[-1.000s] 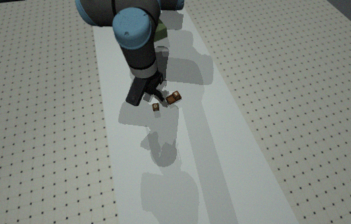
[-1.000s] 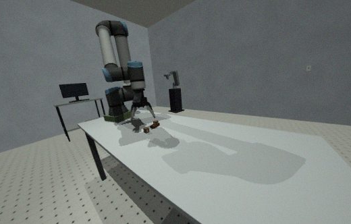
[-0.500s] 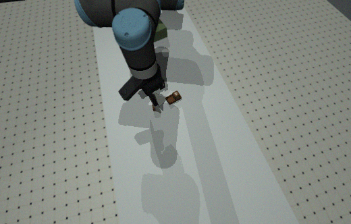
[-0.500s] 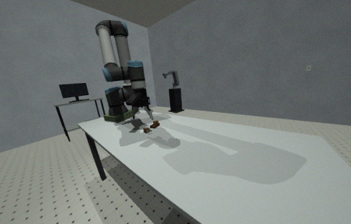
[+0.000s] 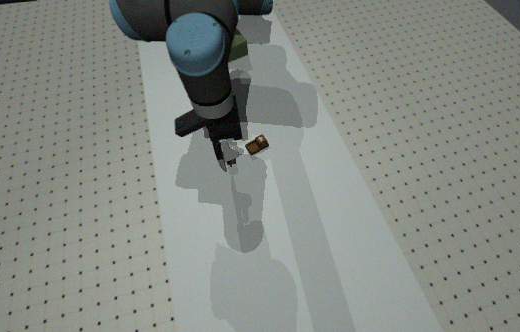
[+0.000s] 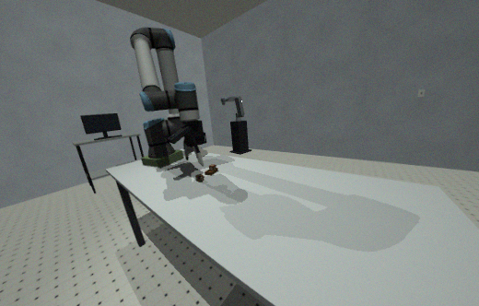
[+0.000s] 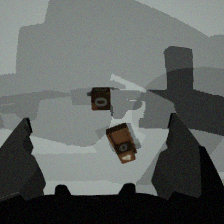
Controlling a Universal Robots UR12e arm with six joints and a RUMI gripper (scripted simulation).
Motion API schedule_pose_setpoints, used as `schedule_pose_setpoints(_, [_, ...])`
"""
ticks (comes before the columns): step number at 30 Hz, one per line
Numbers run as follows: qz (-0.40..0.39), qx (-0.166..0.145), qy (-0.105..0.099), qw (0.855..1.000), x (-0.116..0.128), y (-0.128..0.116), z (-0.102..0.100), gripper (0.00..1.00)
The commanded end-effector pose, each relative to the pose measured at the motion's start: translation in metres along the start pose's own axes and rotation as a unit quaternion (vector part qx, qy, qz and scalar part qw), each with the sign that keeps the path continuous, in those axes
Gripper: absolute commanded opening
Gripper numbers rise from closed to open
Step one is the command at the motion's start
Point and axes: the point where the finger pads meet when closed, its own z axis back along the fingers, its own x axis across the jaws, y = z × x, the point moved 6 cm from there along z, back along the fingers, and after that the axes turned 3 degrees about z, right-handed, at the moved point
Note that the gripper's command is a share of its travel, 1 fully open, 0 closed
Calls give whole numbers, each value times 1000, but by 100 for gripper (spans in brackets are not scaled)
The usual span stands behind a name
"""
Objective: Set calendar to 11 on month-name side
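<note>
A small brown calendar tray (image 7: 121, 142) lies on the white table, also in the top view (image 5: 257, 145) and the exterior view (image 6: 212, 170). One brown digit cube (image 7: 126, 149) sits at one end of the tray; its digit is too small to read. A second cube (image 7: 101, 98) lies loose on the table beside the tray, with a rounded digit like a 0 on top. It also shows in the top view (image 5: 231, 161) and the exterior view (image 6: 199, 177). My gripper (image 7: 99, 116) (image 5: 228, 155) is open and empty. It hangs a little above the table over both objects.
The arm's green base plate (image 6: 162, 159) stands at the table's far end. A desk with a monitor (image 6: 101, 124) and a small arm on a black pedestal (image 6: 239, 134) stand on the floor beyond the table.
</note>
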Motion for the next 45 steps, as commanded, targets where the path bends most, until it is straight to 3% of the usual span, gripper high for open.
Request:
schedule_pose_setpoints(1, [-87,2,0,996,0,0,1,100])
schedule_pose_setpoints(6, [-157,2,0,988,1,-1,2,100])
schedule_pose_setpoints(10, [-238,2,0,971,2,-2,2,100])
schedule_pose_setpoints(13, [-241,2,0,971,2,-2,2,100])
schedule_pose_setpoints(20, [-374,2,0,927,2,-5,3,100])
schedule_pose_setpoints(21, [-375,2,0,927,2,-5,3,100])
schedule_pose_setpoints(27, [-473,2,1,881,2,-7,4,100])
schedule_pose_setpoints(29, [-473,2,1,881,2,-7,4,100])
schedule_pose_setpoints(40, [-604,2,1,797,1,-12,5,100])
schedule_pose_setpoints(44, [-637,2,1,771,0,-13,5,100])
schedule_pose_setpoints(45, [-637,2,1,771,0,-13,5,100])
